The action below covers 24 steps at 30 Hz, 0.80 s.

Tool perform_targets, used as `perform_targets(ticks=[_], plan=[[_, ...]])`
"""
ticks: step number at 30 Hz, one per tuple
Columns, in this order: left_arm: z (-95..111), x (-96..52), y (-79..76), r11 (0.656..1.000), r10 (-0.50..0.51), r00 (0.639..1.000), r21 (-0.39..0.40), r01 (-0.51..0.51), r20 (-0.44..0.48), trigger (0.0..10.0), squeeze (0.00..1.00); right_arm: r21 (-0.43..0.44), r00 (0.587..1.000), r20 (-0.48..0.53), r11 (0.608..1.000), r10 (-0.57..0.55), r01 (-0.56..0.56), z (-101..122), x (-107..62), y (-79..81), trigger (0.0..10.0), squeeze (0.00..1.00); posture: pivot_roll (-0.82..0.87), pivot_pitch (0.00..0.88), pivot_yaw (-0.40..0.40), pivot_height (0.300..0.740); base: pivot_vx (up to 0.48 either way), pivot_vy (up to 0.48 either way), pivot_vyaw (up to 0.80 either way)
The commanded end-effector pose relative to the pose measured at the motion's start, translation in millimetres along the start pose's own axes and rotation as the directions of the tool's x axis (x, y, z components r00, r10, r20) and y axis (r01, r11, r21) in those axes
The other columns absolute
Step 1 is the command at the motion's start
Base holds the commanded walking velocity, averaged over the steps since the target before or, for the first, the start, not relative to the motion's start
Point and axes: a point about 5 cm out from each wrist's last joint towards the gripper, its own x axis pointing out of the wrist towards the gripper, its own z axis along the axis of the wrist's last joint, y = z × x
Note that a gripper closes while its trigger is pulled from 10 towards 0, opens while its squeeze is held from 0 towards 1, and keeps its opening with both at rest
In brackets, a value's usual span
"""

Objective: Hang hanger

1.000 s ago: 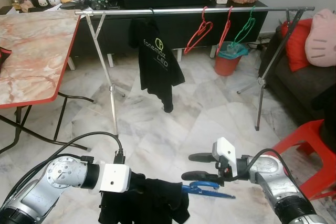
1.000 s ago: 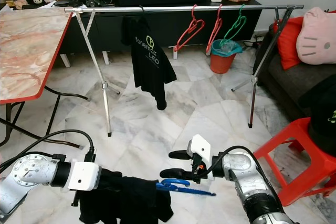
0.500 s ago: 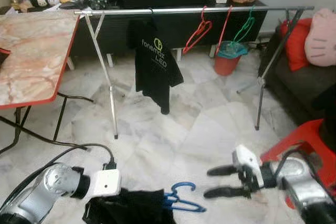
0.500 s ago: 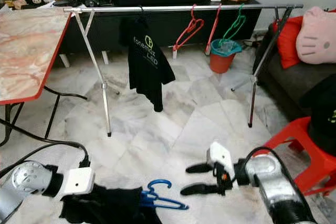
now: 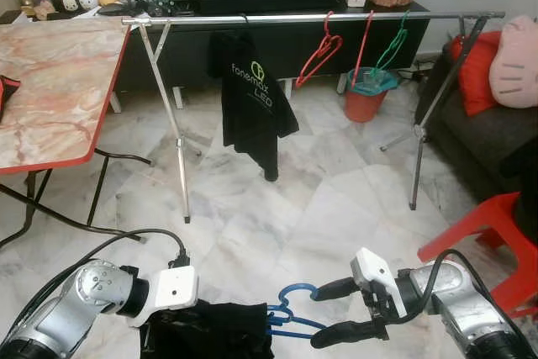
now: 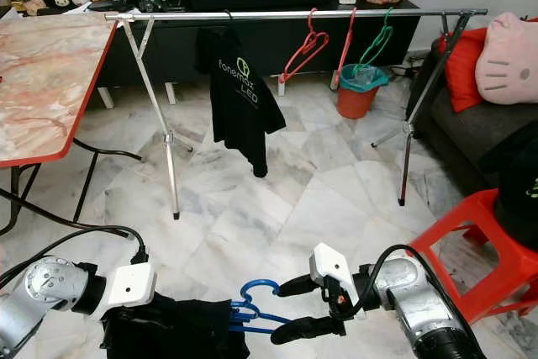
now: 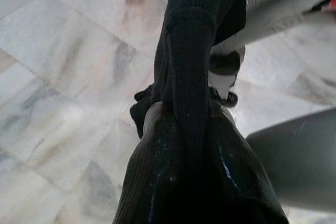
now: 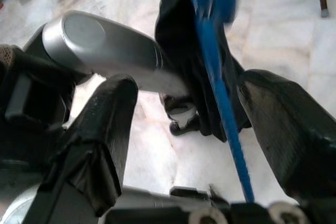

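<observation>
A blue hanger [image 5: 290, 319] sticks out of a black garment [image 5: 210, 332] low over the floor in front of me. My left gripper [image 5: 168, 324] is shut on that garment, its fingers buried in the cloth [image 7: 184, 129]. My right gripper [image 5: 334, 313] is open, one finger on each side of the hanger's blue wire [image 8: 218, 93], without touching it. Further off stands a silver clothes rail [image 5: 277, 17], on which hang a black printed shirt [image 5: 252, 98], two red hangers [image 5: 318, 52] and a green hanger [image 5: 391, 39].
A marble-topped table with a red edge [image 5: 50, 90] stands to the left. On the right are a red plastic stool [image 5: 492, 233] and a dark sofa with a pink cushion [image 5: 514, 52]. A red bucket [image 5: 366, 97] sits behind the rail, before a black TV cabinet.
My right gripper has moved left from beside the hanger, so its open fingers now straddle the blue wire. The left gripper still holds the garment, slightly lower.
</observation>
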Motion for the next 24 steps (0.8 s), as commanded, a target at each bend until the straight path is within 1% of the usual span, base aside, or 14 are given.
perform_targets(ticks=[1,5,7,9,13,16,19,24], plan=[[13,-4.4,7.4,0.999,0.014,0.999,0.029,-0.015,0.043,10.0,0.00,0.005,0.999,-0.045,1.000,-0.010,0.010,-7,-0.6,0.7,10.0,0.00,0.03,0.000,-0.017,0.740,0.000,0.000,0.00],[17,-4.3,11.1,0.999,0.018,0.999,0.044,-0.020,0.051,10.0,0.00,0.016,0.996,-0.084,0.999,-0.041,0.042,-17,5.7,-0.2,10.0,0.00,0.03,0.000,-0.020,0.740,0.000,0.000,0.00],[19,-4.3,11.3,0.999,0.013,0.998,0.044,-0.016,0.055,10.0,0.00,0.020,0.996,-0.079,0.999,-0.036,0.038,-19,7.7,0.9,10.0,0.00,0.04,0.000,-0.023,0.740,0.000,0.000,0.00],[25,-5.3,11.3,0.999,0.006,0.997,0.042,-0.009,0.075,10.0,0.00,0.030,0.996,-0.068,0.998,-0.060,0.062,-21,11.2,0.3,10.0,0.00,0.04,0.000,-0.022,0.740,0.000,0.000,0.00],[29,-7.6,10.6,0.999,-0.002,0.997,0.045,-0.002,0.083,10.0,0.00,0.021,0.996,-0.037,0.996,-0.086,0.087,-19,14.2,-1.5,10.0,0.00,0.04,0.000,-0.023,0.740,0.000,0.000,0.00],[29,-7.5,10.0,0.999,-0.008,0.997,0.046,0.005,0.083,10.0,0.00,0.019,0.996,-0.033,0.997,-0.078,0.078,-18,15.1,-1.9,10.0,0.00,0.04,0.000,-0.023,0.740,0.000,0.000,0.00],[29,-8.0,9.6,0.999,-0.007,0.997,0.042,0.004,0.081,10.0,0.00,-0.009,0.991,-0.003,0.991,-0.137,0.137,-13,16.3,-9.2,10.0,0.00,0.05,0.000,-0.027,0.740,0.000,0.000,0.00],[29,-7.1,7.1,0.999,-0.019,0.997,0.041,0.016,0.078,10.0,0.00,-0.034,0.981,0.012,0.980,-0.195,0.195,-8,14.8,-16.0,10.0,0.00,0.05,0.000,-0.027,0.740,0.000,0.000,0.00]])
